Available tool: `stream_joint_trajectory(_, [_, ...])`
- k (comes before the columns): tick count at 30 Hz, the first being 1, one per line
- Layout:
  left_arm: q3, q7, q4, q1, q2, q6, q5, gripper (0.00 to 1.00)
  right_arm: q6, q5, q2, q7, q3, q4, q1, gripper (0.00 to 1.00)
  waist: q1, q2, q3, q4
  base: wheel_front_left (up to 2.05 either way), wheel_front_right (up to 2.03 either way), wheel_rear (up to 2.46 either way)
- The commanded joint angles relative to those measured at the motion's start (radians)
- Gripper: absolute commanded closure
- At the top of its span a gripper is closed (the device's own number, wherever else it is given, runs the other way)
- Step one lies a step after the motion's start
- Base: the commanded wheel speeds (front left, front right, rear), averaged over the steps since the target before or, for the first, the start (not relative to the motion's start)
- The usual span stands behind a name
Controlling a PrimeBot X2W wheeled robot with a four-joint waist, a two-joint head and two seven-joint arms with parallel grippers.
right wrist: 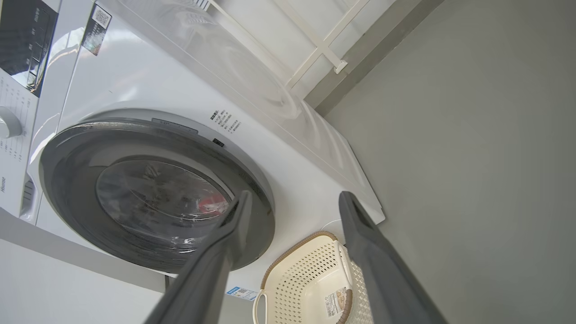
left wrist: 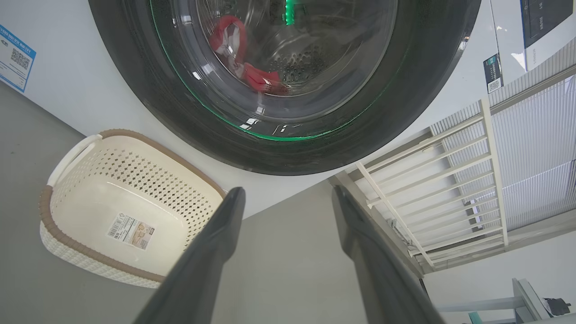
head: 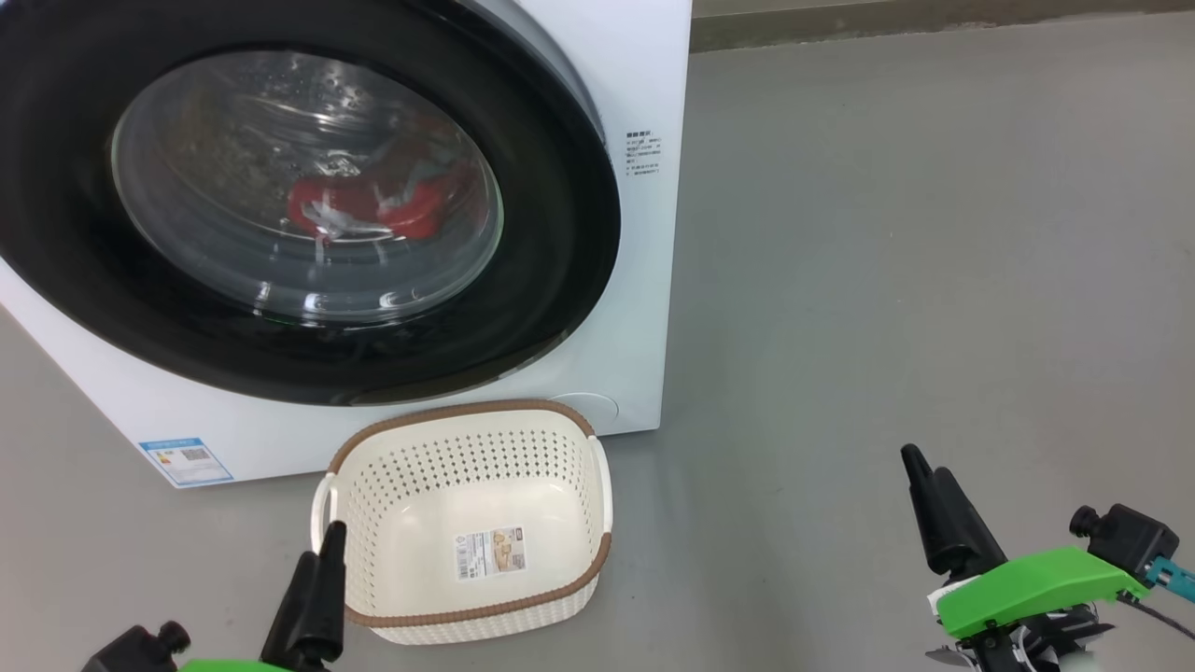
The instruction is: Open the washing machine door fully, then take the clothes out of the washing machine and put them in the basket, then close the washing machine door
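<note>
Could go wrong at the very first step: no handle or latch to be made out on the washing machine door (head: 233, 177), so easy to paw at its glossy black rim and slide off, or to press on the bulging glass instead. Could also swing that door into the basket (head: 467, 411), parked at lower centre of the head view just in front of the washing machine (head: 644, 84), under the door's lower edge; cannot tell whether clear of the swing. Later, might snag the clothes (head: 378, 203) at the drum mouth and drop them on the floor instead of in the basket.

Holding nothing with the left gripper (left wrist: 287, 191): spread wide, only floor and white machine front between its two fingers. Same for the right gripper (right wrist: 294, 194): splayed apart, empty.

Looks ajar, judging by the door standing a little off the machine front. Behind its glass, left of centre in the head view, a red and white heap low in the drum. Well apart from both pairs of fingers, down at the lower corners of that view; nothing touched yet.
</note>
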Motion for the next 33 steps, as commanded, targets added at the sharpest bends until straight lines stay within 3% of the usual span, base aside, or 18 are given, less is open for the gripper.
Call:
stream_joint_trajectory(1, [0.011, -0.013, -0.033, -0.048, 0.015, -0.004, 0.028, 0.00, 0.000, -0.031, -0.010, -0.011, 0.017, -0.034, -0.048, 0.00, -0.0001, 0.0000, 0.000, 0.000, 0.00, 0.00, 0.00])
stream_joint_trajectory(33, [0.019, -0.107, -0.065, -0.075, 0.020, 0.006, 0.402, 0.00, 0.000, -0.403, -0.015, -0.105, 0.083, -0.053, -0.095, 0.00, -0.0001, 0.0000, -0.002, -0.013, 0.00, 0.00, 0.00])
